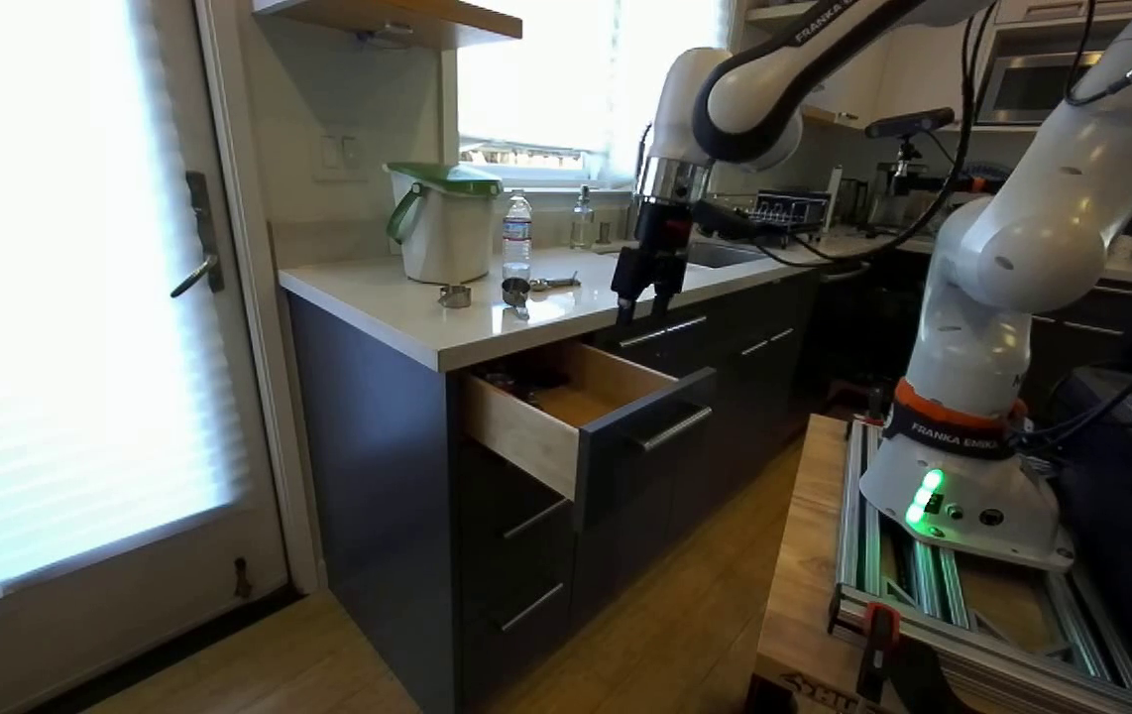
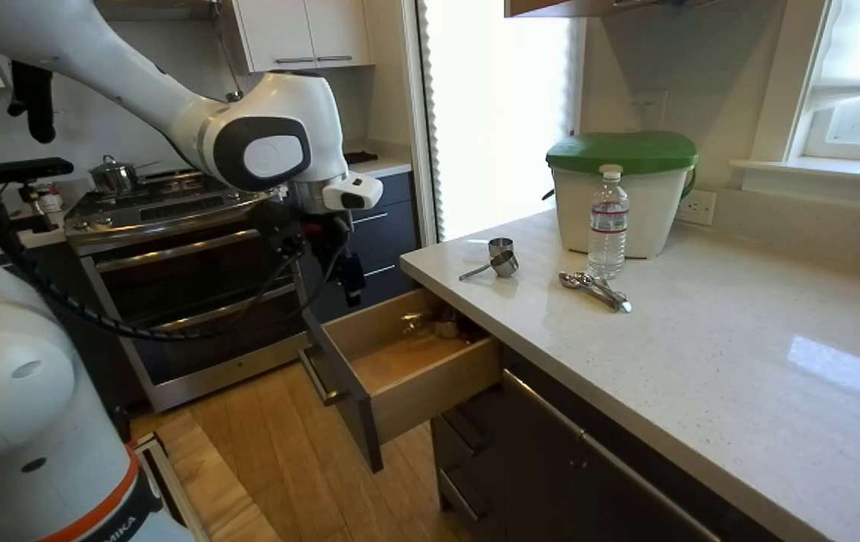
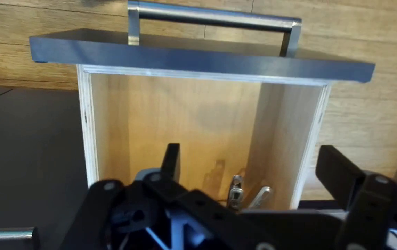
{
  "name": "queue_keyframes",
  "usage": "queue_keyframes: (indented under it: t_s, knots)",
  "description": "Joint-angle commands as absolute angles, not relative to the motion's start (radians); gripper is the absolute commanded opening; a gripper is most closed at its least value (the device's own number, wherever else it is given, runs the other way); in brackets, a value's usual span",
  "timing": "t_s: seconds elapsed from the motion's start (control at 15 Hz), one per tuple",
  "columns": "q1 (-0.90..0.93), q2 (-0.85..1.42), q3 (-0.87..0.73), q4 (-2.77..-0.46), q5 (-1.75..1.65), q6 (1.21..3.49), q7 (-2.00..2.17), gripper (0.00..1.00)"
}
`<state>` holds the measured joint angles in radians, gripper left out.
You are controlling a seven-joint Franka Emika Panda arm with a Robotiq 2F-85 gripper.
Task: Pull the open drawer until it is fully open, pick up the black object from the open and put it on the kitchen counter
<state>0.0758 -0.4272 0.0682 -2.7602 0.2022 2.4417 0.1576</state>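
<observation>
"Where is the black object being sought?"
"Among dark items (image 1: 546,378) at the back of the drawer (image 1: 521,436), below the table (image 1: 378,295); which one is not being revealed."
"How is the drawer being judged?"
"Stiff, fairly light; the handle (image 3: 219,16) is being favoured at its middle, slipping being guarded against."
"And the claw (image 3: 250,148)?"
"Over the drawer, fingers (image 3: 337,170) are being held wide apart, nothing being gripped."

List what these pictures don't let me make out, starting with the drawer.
Drawer, rear part: hidden behind the gripper in the wrist view.
Items at the drawer's back: too small and shadowed to identify in both exterior views.
Bottle label: print too small to read in both exterior views.
Kitchen counter: cut off by the right edge in an exterior view.
</observation>
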Motion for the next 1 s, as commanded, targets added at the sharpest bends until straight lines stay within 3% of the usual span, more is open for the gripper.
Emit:
queue_keyframes:
  t_s: [0.0, 0.47, 0.93]
  knots:
    - [0.023, -0.319, 0.091, -2.76, 0.158, 2.584, 0.244, 1.0]
    - [-0.039, -0.219, 0.149, -2.759, -0.097, 2.576, 0.369, 1.0]
    - [-0.013, -0.205, 0.129, -2.755, -0.065, 2.585, 0.331, 1.0]
